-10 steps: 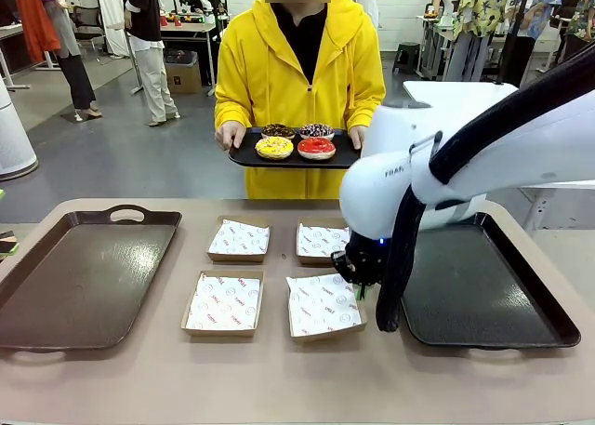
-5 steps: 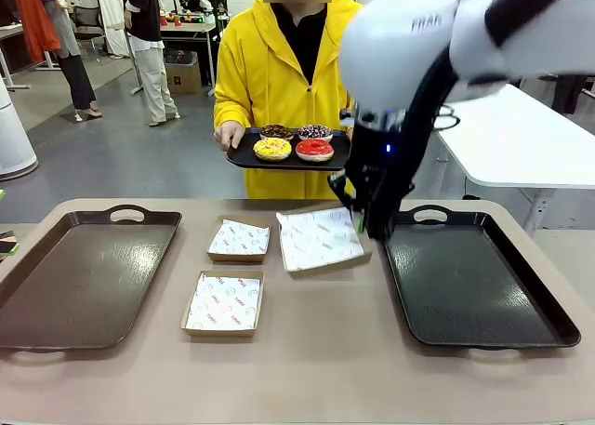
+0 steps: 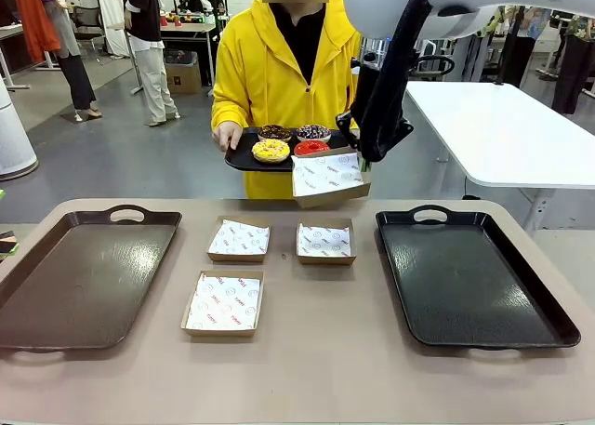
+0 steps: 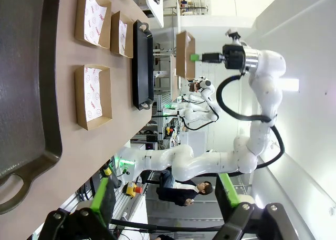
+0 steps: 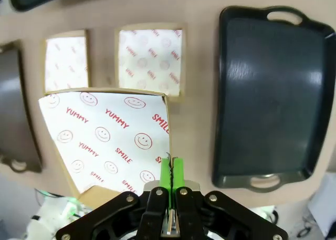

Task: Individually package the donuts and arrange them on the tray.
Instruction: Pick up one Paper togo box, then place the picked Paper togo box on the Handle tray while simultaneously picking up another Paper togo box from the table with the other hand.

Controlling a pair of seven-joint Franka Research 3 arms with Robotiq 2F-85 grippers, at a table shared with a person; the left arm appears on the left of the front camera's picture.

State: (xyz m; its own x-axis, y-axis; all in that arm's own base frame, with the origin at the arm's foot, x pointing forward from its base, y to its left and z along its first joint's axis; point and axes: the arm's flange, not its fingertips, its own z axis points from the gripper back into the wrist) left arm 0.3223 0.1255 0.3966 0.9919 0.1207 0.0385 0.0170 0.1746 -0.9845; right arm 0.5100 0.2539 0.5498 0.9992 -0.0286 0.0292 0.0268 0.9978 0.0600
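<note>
A person in a yellow hoodie holds a small black tray (image 3: 244, 159) carrying the donuts: yellow (image 3: 271, 150), red (image 3: 310, 147), chocolate (image 3: 275, 131) and purple-sprinkled (image 3: 314, 131). My right gripper (image 3: 362, 167) is shut on the edge of a paper-lined cardboard box (image 3: 329, 177), holding it tilted in the air just in front of that tray. In the right wrist view the pads (image 5: 166, 171) pinch the box (image 5: 107, 140) at its rim. My left gripper (image 4: 165, 198) is open with nothing between its fingers, off beside the table.
Three more lined boxes lie mid-table (image 3: 239, 240), (image 3: 325, 242), (image 3: 223, 302). A large brown tray (image 3: 84, 276) sits at the left and a large black tray (image 3: 474, 281) at the right. A white table stands behind at the right.
My right arm has lifted the front-right box off the table and carried it up and away toward the person's donut tray. The person's tray has hardly moved.
</note>
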